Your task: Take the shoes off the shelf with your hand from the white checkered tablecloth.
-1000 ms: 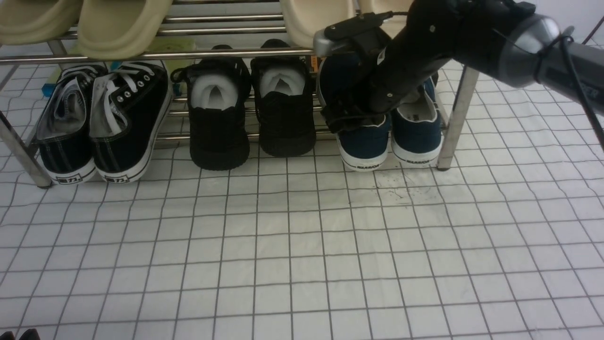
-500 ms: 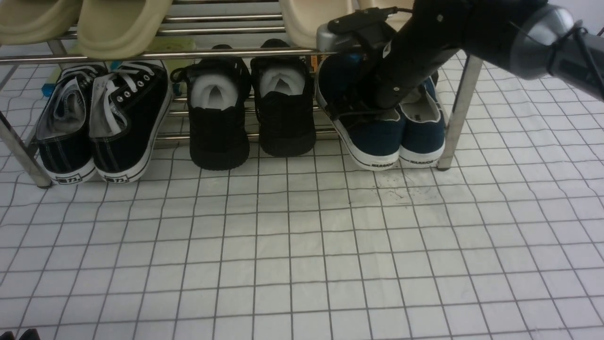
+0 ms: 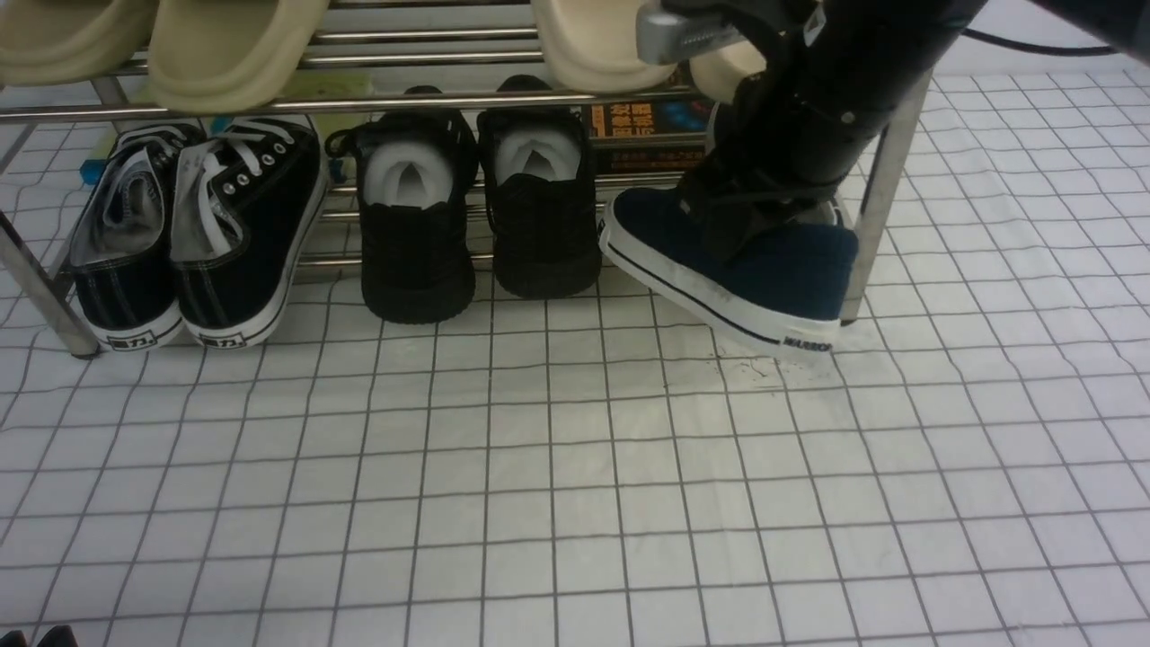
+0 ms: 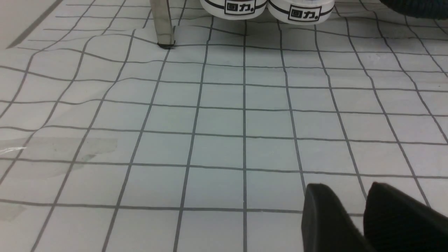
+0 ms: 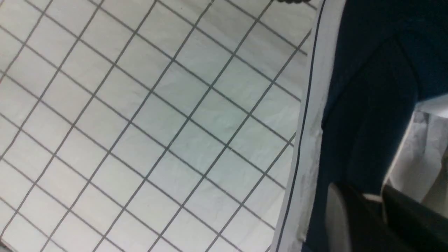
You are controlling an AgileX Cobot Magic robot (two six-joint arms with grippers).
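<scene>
A navy blue slip-on shoe with a white sole hangs side-on at the right end of the chrome shelf, its heel low over the white checkered tablecloth. My right gripper is shut on its opening edge. In the right wrist view the black fingers pinch the navy side wall beside grey paper. The second navy shoe is mostly hidden behind the arm. My left gripper is part open and empty, low over the cloth; its tips just show in the front view.
Black lace-up sneakers and black knit shoes sit on the lower bars. Beige slippers lie on the upper bars. A printed box stands behind. The right rack leg is right by the held shoe.
My right gripper has risen and moved right with the navy shoe, pulling it out from the bars and turning it side-on. The printed box behind is now uncovered. The left gripper has not moved.
</scene>
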